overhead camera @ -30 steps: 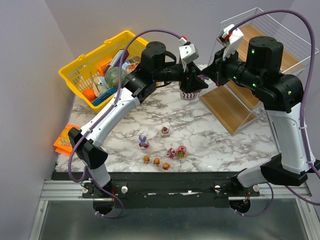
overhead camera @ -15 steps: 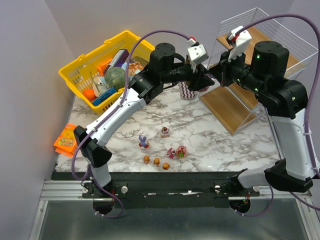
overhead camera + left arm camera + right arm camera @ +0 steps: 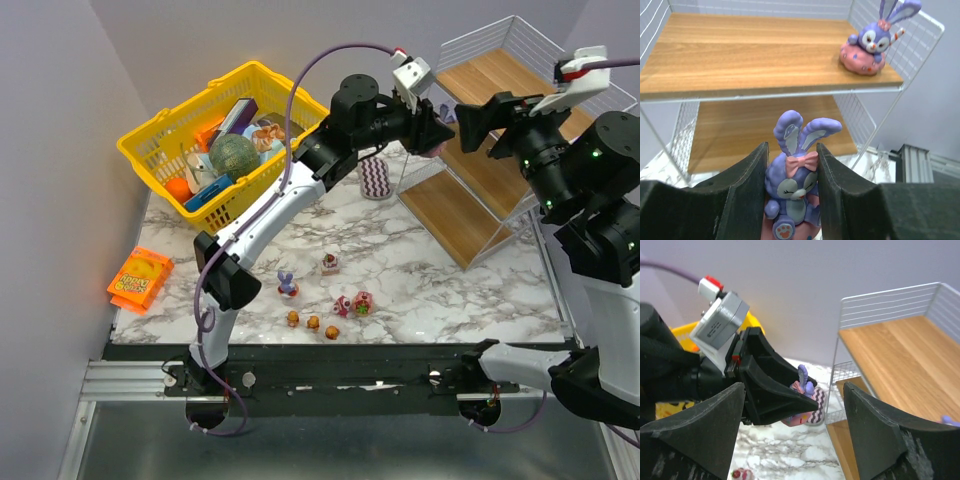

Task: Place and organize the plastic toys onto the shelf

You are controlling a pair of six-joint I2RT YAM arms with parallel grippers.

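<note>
My left gripper [image 3: 791, 165] is shut on a purple bunny [image 3: 795, 185] with a pink bow, held in the air in front of the shelf [image 3: 740, 55]. Another purple bunny [image 3: 871, 40] sits at the right end of the top board. In the top view the left gripper [image 3: 432, 130] hangs by the shelf's [image 3: 480, 190] left corner. My right gripper [image 3: 482, 122] faces it, open and holding nothing. The right wrist view looks between its open fingers [image 3: 695, 430] at the left gripper [image 3: 775, 385] and the held bunny [image 3: 802, 382]. More toys stand on the marble: a bunny [image 3: 287, 285], pink rounded ones [image 3: 343, 305] and orange bears [image 3: 313, 322].
A yellow basket [image 3: 165, 125] full of items stands at the back left. A purple zigzag pad [image 3: 377, 180] lies just left of the shelf's foot. An orange packet [image 3: 140, 280] lies on the marble's left edge. Both arms crowd the space before the shelf.
The right gripper opened and drew back to the right. The left arm moved from above the zigzag pad and carried the bunny right, up to the shelf.
</note>
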